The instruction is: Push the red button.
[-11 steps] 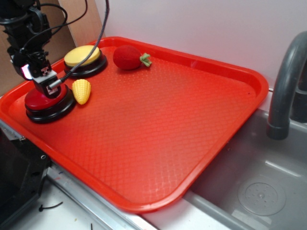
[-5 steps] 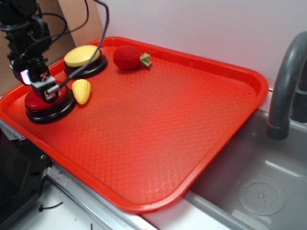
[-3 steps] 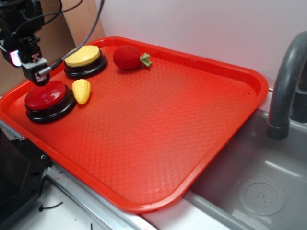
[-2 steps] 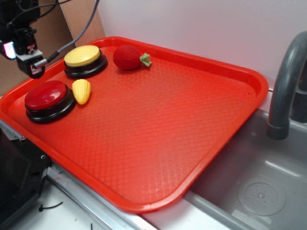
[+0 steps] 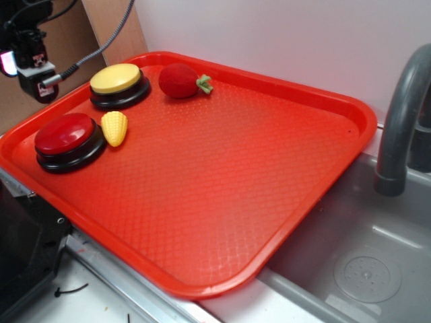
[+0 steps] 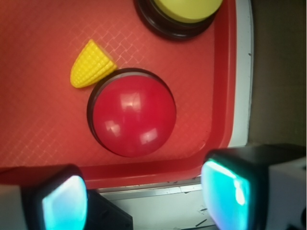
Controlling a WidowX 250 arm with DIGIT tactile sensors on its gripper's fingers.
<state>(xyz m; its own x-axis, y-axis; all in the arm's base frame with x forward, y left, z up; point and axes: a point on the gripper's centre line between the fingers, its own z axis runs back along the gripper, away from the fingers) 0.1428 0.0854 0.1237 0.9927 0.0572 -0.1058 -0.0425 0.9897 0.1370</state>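
The red button (image 5: 64, 134) sits untouched at the frame's left; the pincer (image 5: 38, 86) hangs above it at upper left, fingers apart, over the red tray (image 5: 222, 182) beside a grey sink (image 5: 363, 269).

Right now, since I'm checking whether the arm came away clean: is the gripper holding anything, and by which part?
Nothing is held. The gripper hangs above the tray, clear of the red button, with empty space between its fingers.

White wall (image 5: 283, 33), grey sink (image 5: 357, 262), grey faucet (image 5: 401, 114)
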